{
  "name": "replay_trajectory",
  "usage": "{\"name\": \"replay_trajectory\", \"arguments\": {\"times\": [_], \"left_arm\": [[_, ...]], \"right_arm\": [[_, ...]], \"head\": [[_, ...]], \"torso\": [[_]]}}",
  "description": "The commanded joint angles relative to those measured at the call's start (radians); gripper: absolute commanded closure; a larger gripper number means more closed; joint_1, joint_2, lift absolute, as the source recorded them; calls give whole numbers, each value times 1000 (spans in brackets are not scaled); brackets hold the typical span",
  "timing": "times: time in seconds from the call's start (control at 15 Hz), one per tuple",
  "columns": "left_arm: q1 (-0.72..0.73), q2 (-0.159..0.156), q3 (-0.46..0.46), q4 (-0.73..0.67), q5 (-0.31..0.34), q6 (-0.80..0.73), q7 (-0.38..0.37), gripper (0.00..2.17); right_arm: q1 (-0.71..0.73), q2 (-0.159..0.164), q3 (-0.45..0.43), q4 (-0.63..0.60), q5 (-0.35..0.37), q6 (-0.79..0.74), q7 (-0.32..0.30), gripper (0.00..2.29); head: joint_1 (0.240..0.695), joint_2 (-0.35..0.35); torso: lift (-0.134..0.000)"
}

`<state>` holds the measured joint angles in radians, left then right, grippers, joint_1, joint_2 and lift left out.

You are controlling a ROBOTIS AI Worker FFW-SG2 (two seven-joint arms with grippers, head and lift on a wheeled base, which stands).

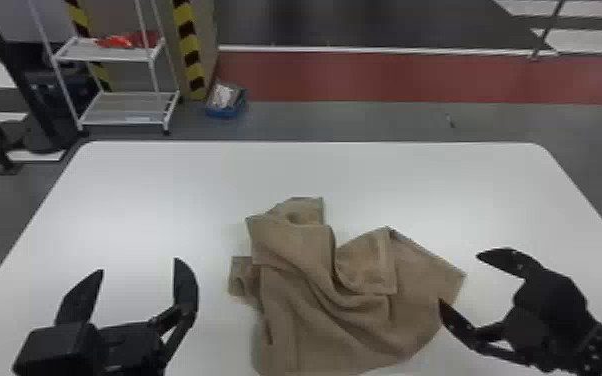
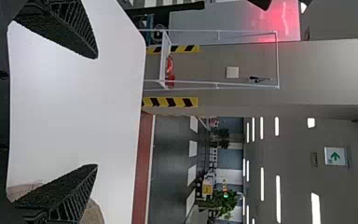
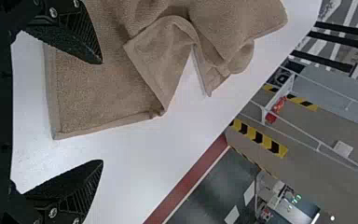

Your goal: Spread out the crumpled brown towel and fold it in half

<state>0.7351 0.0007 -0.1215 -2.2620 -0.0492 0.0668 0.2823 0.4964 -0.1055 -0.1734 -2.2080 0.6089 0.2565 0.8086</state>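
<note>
In the head view, your blue box (image 1: 224, 113) sits on the floor beyond the bench (image 1: 165, 195), with something white and crinkled inside. Near it stands a white rack (image 1: 115, 122) of thin rails, with red things (image 1: 126, 41) on its upper shelf. The bench is smooth and pale, with rounded far corners. On it, around the middle and running toward you, lies the brown towel (image 1: 305, 280), soft and matte, bunched into curving folds, with a peak at its far side and a flap turned over toward the right. Your left pincer (image 1: 140, 265) is wide and empty, left of the cloth. Your right pincer (image 1: 459, 278) is wide and empty too, one fingertip at the towel's right edge; you cannot tell whether they touch.

In the left wrist view, bare bench lies between the ridged black fingers of your left pincer (image 2: 97, 111), and bits of towel appear past one of them.

In the right wrist view, the towel shows a nubbly pile, a hemmed border and a squared corner flat on the bench. One finger of your right pincer (image 3: 102, 112) overlaps the cloth in sight.
</note>
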Motion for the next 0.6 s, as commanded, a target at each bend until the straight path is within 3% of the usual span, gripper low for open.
{"name": "replay_trajectory", "arguments": {"times": [0.0, 0.2, 0.53], "left_arm": [[0, -3, 0, 1, 0, 0, 0, 39], [-2, -3, 2, 1, 2, 0, 0, 39], [3, -3, 6, 2, 3, 0, 0, 39]], "right_arm": [[-30, 0, 0, 28, 81, 7, 49, 140], [-81, 0, 0, 76, 80, 53, 113, 147], [-168, 6, 49, 215, 66, 111, 119, 181]], "head": [[695, -25], [695, -33], [695, -33]], "torso": [[-124], [-124], [-124]]}}
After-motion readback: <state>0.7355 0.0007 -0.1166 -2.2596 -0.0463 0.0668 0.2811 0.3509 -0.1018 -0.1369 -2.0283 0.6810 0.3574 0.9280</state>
